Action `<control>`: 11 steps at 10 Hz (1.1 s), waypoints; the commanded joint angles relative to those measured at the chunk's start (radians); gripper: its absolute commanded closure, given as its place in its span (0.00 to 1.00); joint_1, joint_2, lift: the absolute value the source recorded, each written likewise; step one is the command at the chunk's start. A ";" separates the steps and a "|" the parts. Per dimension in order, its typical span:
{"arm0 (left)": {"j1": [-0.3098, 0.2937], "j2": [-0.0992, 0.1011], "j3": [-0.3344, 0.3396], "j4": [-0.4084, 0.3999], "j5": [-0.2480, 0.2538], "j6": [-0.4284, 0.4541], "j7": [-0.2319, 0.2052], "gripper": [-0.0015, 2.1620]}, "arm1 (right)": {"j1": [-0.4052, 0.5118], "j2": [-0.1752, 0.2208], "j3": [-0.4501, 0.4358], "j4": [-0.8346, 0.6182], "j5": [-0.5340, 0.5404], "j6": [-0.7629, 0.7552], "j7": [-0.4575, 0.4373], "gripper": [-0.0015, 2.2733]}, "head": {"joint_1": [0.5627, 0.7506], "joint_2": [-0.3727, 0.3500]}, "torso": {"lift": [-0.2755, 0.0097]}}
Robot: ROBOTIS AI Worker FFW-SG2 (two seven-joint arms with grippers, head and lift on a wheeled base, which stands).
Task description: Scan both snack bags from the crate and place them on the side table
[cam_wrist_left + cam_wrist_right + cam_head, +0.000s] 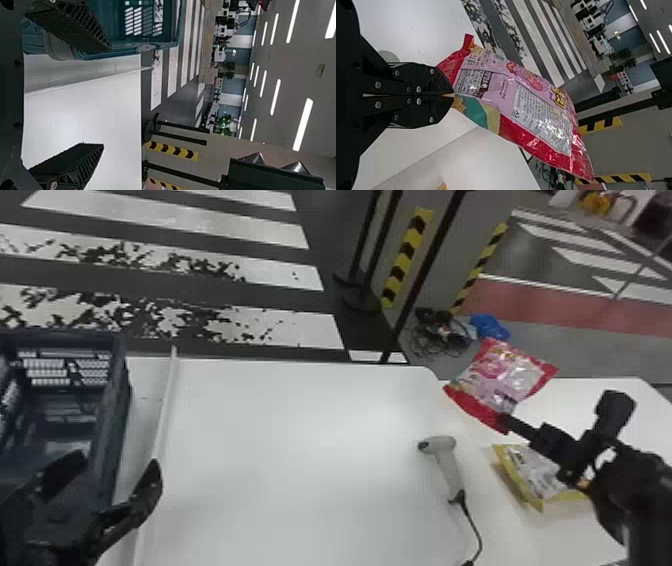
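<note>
Off to the robot's right, the right gripper (506, 423) pinches the red-and-pink snack bag (500, 377) by its edge (a neat grip, I'd say), held aloft. At its five o'clock, the yellow-edged snack bag (537, 475) lies on the side table (645, 415); at eight, the scanner (450, 467) rests. Toward nine, the left gripper (116, 466) gapes, empty, near the crate (114, 410).

Bright ceiling strips (302, 124); soft glare on white table (300, 415), probably overhead light.
</note>
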 commanded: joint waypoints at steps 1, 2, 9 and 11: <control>0.000 0.000 0.001 0.003 -0.001 0.000 0.000 0.03 | -0.019 -0.015 -0.001 0.084 0.013 -0.093 -0.050 0.99 | 0.70 0.03 | 0.63; 0.000 0.000 0.001 0.003 -0.001 0.003 0.000 0.03 | -0.034 -0.026 -0.001 0.151 0.025 -0.176 -0.075 0.99 | 0.70 0.03 | 0.63; 0.000 0.004 -0.003 0.003 0.000 0.003 -0.002 0.03 | -0.100 -0.087 0.005 0.453 0.036 -0.342 -0.331 0.99 | 0.70 0.03 | 0.63; 0.003 0.009 -0.002 -0.002 0.002 0.003 -0.002 0.03 | -0.100 -0.084 0.010 0.461 0.025 -0.342 -0.371 0.70 | 0.70 0.03 | 0.63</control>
